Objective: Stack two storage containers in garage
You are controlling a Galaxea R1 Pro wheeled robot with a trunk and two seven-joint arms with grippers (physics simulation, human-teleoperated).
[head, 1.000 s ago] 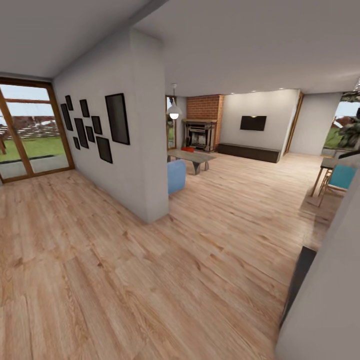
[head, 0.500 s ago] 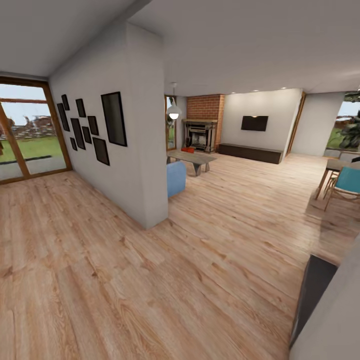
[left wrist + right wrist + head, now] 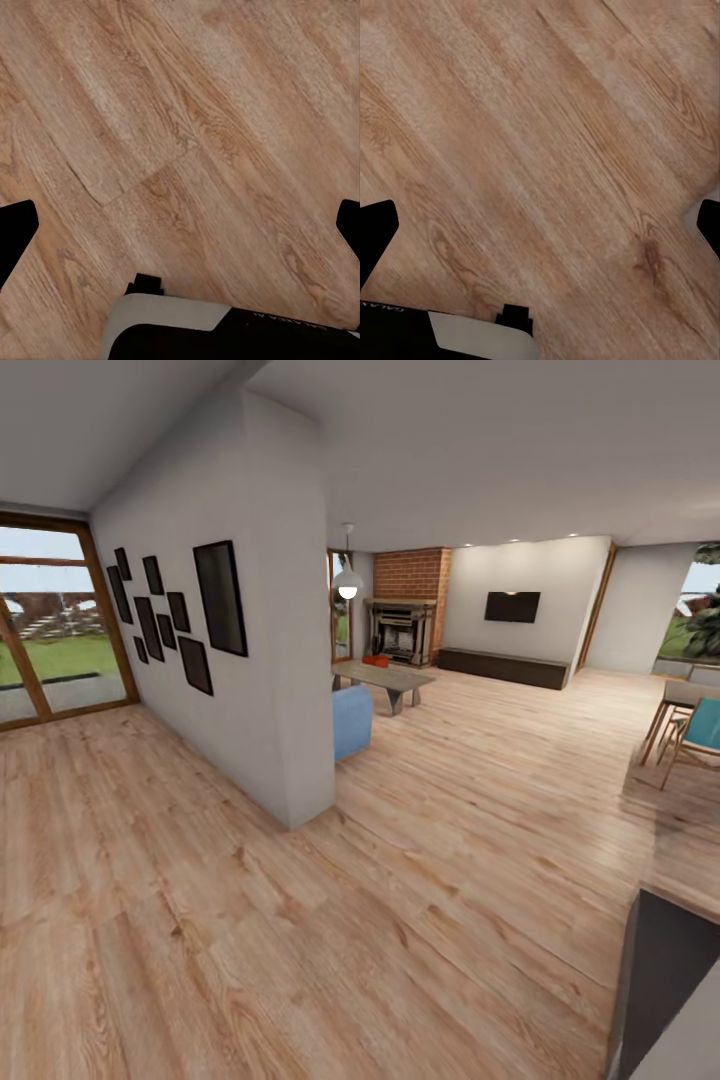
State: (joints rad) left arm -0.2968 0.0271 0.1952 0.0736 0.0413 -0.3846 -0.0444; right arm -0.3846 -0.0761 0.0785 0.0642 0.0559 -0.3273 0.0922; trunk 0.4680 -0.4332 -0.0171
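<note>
Far ahead in the head view, a small rust-red shape (image 3: 376,659) rests on a low grey coffee table (image 3: 385,678) in the living room; it looks like the storage containers, but is too small to tell whether one or two. My left gripper (image 3: 180,225) is open over light wood planks, its black fingertips (image 3: 15,236) wide apart with nothing between them. My right gripper (image 3: 540,229) hangs open over the same plank flooring, also holding nothing.
A white partition wall (image 3: 275,690) hung with black frames stands ahead on the left, the end of a pale blue sofa (image 3: 352,720) behind it. Glass doors (image 3: 50,650) lie far left. A wooden table with a teal chair (image 3: 700,730) stands right. A dark panel (image 3: 665,970) is near right.
The whole head view has shifted as the camera moved forward: the partition wall looks nearer and the dark panel and white edge at the near right have slid outward.
</note>
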